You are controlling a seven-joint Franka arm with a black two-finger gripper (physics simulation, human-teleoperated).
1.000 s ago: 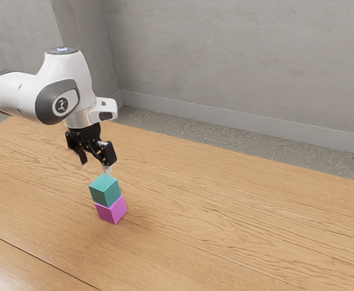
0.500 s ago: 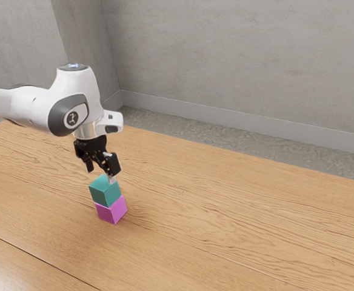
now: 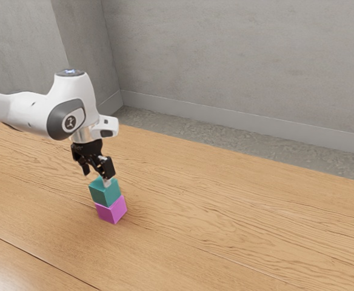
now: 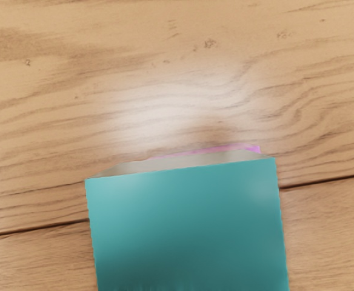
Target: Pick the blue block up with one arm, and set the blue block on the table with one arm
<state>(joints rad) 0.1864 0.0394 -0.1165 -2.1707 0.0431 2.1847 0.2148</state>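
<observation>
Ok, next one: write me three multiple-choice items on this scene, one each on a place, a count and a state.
1. Where is the teal block?
A) On the floor
B) Atop the pink block
C) In a bowl

2. How many blocks show?
A) Four
B) Three
C) Two

3. How is the pincer?
A) Open
B) Shut, empty
C) Shut on the pink block

1 B: the pink block is directly beneath it.
2 C: one teal, one pink.
3 A: its fingers stand apart in the exterior view.

The teal-blue block (image 3: pixel 103 195) rests on a magenta block (image 3: pixel 109 212).
</observation>
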